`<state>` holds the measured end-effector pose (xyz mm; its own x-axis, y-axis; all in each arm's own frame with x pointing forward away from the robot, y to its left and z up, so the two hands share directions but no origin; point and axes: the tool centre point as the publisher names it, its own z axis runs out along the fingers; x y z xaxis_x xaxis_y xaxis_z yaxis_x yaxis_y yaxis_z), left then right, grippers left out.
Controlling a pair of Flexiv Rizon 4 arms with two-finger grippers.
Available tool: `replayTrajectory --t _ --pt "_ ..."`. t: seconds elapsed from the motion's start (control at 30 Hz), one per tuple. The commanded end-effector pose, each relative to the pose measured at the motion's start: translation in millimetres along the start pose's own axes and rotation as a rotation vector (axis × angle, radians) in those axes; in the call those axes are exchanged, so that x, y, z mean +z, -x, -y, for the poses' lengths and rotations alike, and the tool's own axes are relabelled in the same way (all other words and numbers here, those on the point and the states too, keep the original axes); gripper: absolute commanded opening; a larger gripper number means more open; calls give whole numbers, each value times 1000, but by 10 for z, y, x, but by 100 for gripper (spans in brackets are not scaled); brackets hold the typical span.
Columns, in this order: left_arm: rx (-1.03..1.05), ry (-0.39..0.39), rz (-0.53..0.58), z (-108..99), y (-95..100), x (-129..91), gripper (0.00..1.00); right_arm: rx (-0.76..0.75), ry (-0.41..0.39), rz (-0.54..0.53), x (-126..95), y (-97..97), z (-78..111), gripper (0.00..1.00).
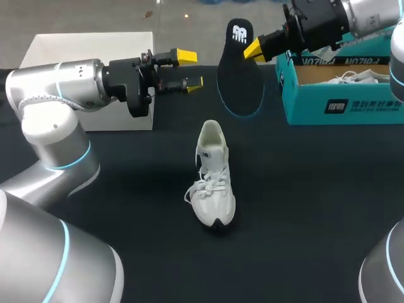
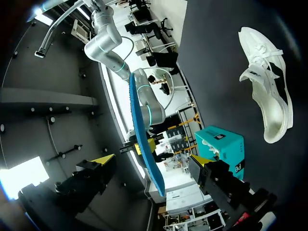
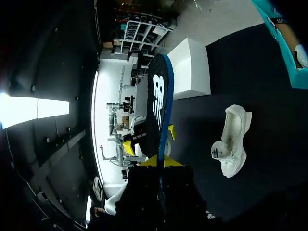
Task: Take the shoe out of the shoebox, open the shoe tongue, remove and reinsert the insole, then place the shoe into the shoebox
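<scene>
The right fingers (image 1: 254,49) are clamped on one end of the black, blue-edged foam insole (image 1: 238,79), hanging it over the black worktop (image 1: 303,208), presumably for reinsertion. The left fingers (image 1: 185,56) stand apart beside it, empty. The white lace-up sneaker (image 1: 213,180) lies below, outside the teal cardboard shoebox (image 1: 341,104).

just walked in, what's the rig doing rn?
Mid insole step. The right arm holds the dark insole up above the table, jaws shut on its edge. The left arm has its jaws open close beside the insole, not gripping it. The white shoe sits on the table, held by neither arm. The teal shoebox stands open at the right.
</scene>
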<state>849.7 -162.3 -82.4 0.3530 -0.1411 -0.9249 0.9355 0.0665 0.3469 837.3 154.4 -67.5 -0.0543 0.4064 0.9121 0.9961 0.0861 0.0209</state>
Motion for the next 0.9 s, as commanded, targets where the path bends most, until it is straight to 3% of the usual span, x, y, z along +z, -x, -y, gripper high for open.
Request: replayTrajectory --t 0.03,0.33,0.43,0.47,0.5,0.57,0.77,0.9 --pt "10 -8 23 -58 40 179 100 3 -10 7 154 -25 -30 0" --pt "-19 -11 35 56 13 233 98 -1 2 40 207 -20 -163 0" --pt "-30 -6 34 60 2 238 82 0 19 60 242 -22 -228 0" --pt "-30 -6 34 60 3 237 70 0 31 64 250 -23 -251 0" --pt "-30 -4 31 58 6 230 45 4 42 63 254 -28 -268 0" --pt "-27 -6 26 57 8 224 33 7 51 56 256 -38 -297 0" --pt "-27 -9 24 54 7 221 34 10 57 60 296 -55 -326 0" --pt "-20 -9 14 42 6 231 25 18 59 60 341 -44 -306 0"
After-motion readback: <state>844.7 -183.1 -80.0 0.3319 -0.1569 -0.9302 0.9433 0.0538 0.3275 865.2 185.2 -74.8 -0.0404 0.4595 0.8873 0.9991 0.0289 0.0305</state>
